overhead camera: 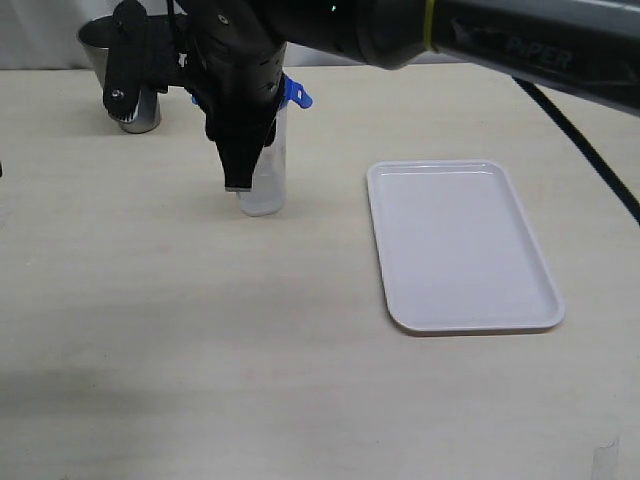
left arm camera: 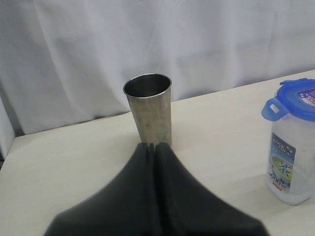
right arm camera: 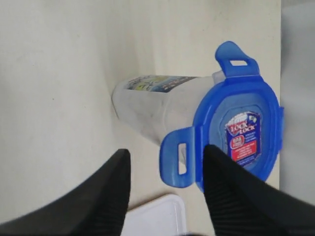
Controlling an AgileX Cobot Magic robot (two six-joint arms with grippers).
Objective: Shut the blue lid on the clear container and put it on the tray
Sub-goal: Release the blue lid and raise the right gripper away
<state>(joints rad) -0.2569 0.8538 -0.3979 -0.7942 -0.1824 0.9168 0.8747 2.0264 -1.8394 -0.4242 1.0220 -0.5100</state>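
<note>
The lid sits on the container, but the two flaps I can see stick out unlatched, so I judge the closing half done (other flaps are hidden from me). My right gripper hangs over it, fingers spread and empty; my left gripper is closed, pointing at the cup from a distance. The container stands beside the tray, not on it, so the carry is left.
</note>
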